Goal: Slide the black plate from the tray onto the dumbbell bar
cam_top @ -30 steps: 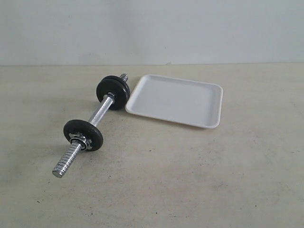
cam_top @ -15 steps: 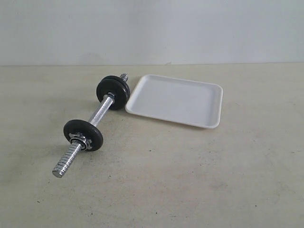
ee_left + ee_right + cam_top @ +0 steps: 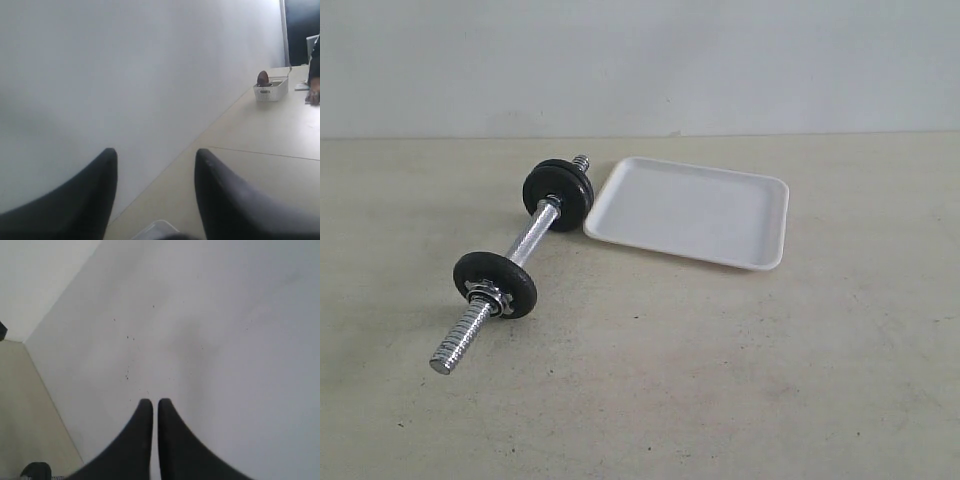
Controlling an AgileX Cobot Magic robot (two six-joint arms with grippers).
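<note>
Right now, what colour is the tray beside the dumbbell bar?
Plain white, no pattern. The tray shows best in the exterior view.

lab-like office room: blank white wall (image 3: 640, 60), long beige tabletop (image 3: 740, 380), white basket (image 3: 271, 91).

One bar (image 3: 528, 240), three discs (image 3: 496, 285), one tray (image 3: 692, 210) and one small basket (image 3: 271, 92) are counted.

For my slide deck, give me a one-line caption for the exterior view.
Loaded chrome dumbbell bar lies on the table just left of the bare white tray.
</note>
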